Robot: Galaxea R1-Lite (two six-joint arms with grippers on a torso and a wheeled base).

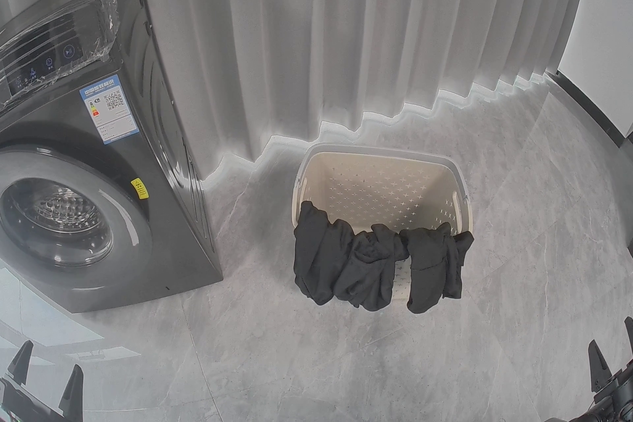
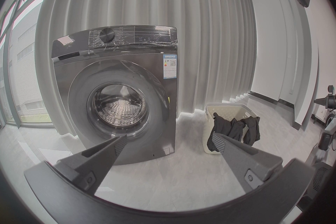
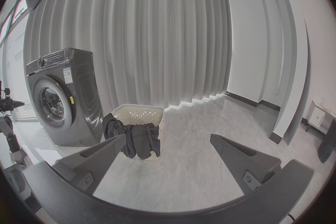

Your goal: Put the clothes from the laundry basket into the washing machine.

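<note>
Both pairs of fingers stand spread apart and hold nothing: the left fingers (image 2: 98, 156) and the right fingers (image 3: 241, 160) hang low on the robot's side of the laundry basket (image 1: 382, 154), well apart from it, one off to each side. The clothes (image 1: 376, 262), a dark bundle, drape over the basket's near rim, partly inside but mostly hanging down its outer front wall toward the floor (image 1: 330, 351). Their long axis runs along that rim, crosswise to either arm's line of approach. The right fingers lie somewhat nearer the basket than the left, so the right arm seems better placed for the first reach, going ahead and slightly inward, with its fingers turned to straddle the draped fold rather than run along it. The washing machine (image 1: 99, 179) stands near the basket on its left, a strip of floor between them. Its round door (image 1: 59, 219) appears shut, and opening it would likely fall to the left arm, which is on that side. A pleated curtain (image 1: 330, 14) hangs just behind the basket
</note>
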